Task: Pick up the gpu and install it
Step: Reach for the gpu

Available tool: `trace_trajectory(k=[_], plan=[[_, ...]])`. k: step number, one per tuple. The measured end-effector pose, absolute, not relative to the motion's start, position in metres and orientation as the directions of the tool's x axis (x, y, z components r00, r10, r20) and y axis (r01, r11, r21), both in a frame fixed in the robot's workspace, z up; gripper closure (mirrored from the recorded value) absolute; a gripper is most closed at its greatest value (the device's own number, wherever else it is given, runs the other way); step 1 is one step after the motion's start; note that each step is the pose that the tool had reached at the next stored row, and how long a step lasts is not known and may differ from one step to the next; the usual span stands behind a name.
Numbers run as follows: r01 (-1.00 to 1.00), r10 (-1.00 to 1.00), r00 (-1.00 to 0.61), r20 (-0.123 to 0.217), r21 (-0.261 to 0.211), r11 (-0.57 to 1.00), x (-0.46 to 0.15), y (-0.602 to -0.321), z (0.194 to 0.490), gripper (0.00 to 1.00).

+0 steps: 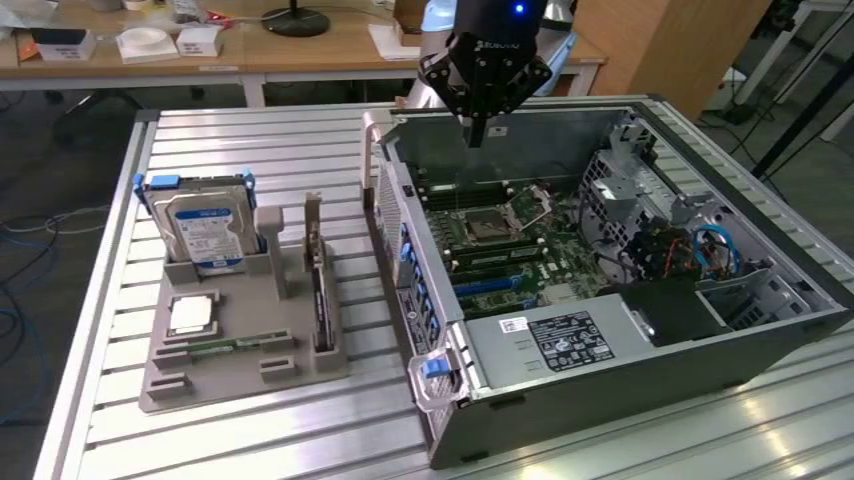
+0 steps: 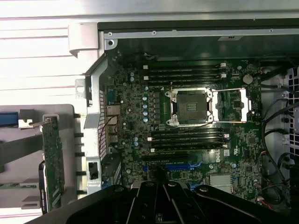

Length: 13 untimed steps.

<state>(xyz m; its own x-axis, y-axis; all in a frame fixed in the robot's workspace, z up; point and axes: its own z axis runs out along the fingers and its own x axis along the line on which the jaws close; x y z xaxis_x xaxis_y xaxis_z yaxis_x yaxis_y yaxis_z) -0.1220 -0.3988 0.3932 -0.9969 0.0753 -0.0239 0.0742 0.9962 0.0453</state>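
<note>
The gpu (image 1: 320,300) is a thin dark card standing on edge in a slot of the grey parts holder (image 1: 240,380), at the exterior view's left of the open computer case (image 1: 747,330). In the wrist view the gpu (image 2: 53,158) shows edge-on, with its green board side toward the case. My gripper (image 1: 474,135) hangs above the back of the case, over the motherboard (image 1: 514,245), well apart from the card. Its fingers are shut, with nothing between them. In the wrist view the fingertips (image 2: 159,176) sit over the blue expansion slot (image 2: 180,166).
The holder also carries a silver hard drive (image 1: 200,225) with a blue-white label, a processor chip (image 1: 194,315) and a green memory stick (image 1: 227,345). The motherboard's open processor socket (image 2: 191,106) lies between memory slots. Cables and a drive cage (image 1: 681,240) fill the case's far side.
</note>
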Motion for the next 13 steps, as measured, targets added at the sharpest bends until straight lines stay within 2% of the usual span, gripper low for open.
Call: trace_trajectory(k=[13], plan=[[0.074, 0.075, -0.997, -0.024, 0.045, 0.996, -0.1307, -0.3988, 0.3926, 0.89]])
